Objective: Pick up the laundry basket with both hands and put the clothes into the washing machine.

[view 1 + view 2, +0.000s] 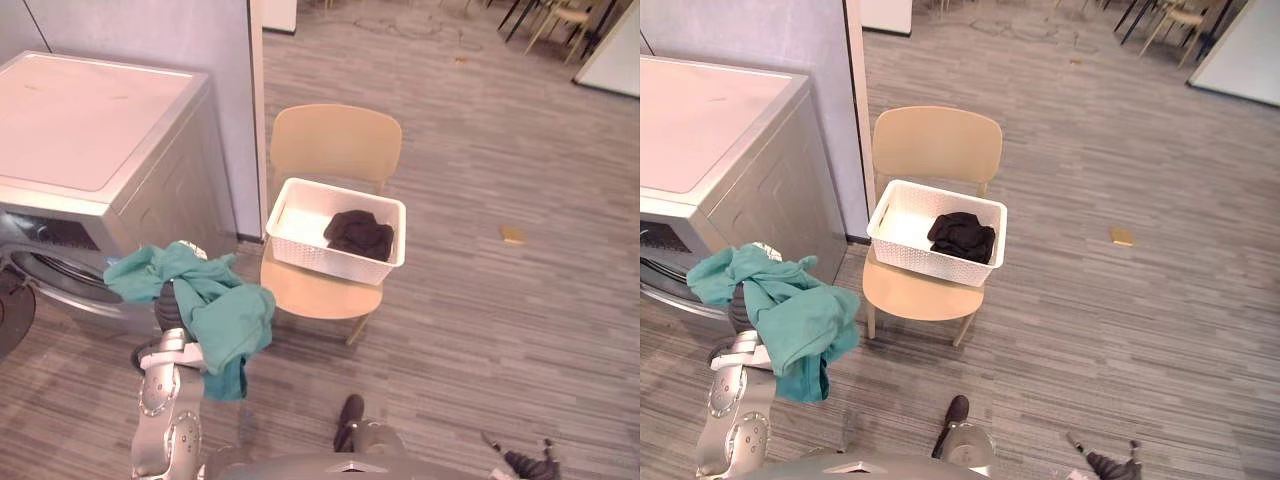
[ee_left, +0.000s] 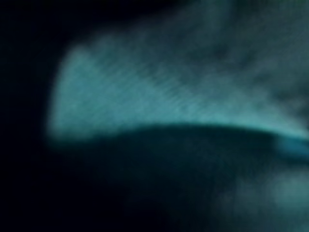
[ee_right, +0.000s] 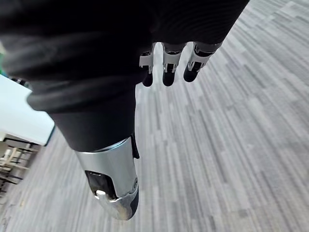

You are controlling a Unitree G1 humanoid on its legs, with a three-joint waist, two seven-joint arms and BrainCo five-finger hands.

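A white laundry basket (image 1: 300, 250) stands on the seat of a tan chair (image 1: 335, 140), with a dark garment (image 1: 359, 234) inside it. A teal garment (image 1: 215, 305) hangs draped over my raised left hand (image 1: 170, 308), just in front of the washing machine (image 1: 90, 150). The cloth covers that hand, and the left wrist view has teal cloth (image 2: 145, 96) pressed close to it. My right hand (image 3: 166, 63) hangs over bare floor with relaxed fingers and holds nothing.
The washer's round opening (image 1: 50, 272) faces me at the far left, beside a grey wall panel (image 1: 200, 40). A small yellow object (image 1: 512, 234) lies on the grey plank floor to the right. More chairs (image 1: 560, 20) stand at the far back right.
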